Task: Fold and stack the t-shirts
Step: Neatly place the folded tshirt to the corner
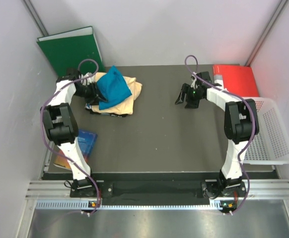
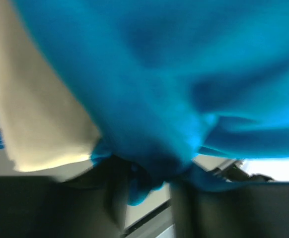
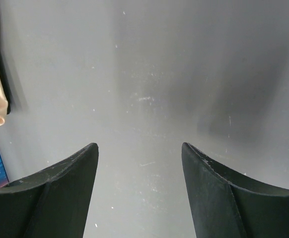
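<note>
Teal t-shirt [image 1: 113, 87] bunched, clamped in left fingers [image 1: 88, 92], over yellow t-shirt [image 1: 130, 98]; print [image 1: 115, 114] illegible; right fingers [image 3: 50, 193] apart.

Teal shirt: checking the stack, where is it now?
Top view, far left of the table: the teal shirt lies atop the pale yellow shirt, pinched by the left gripper.
</note>
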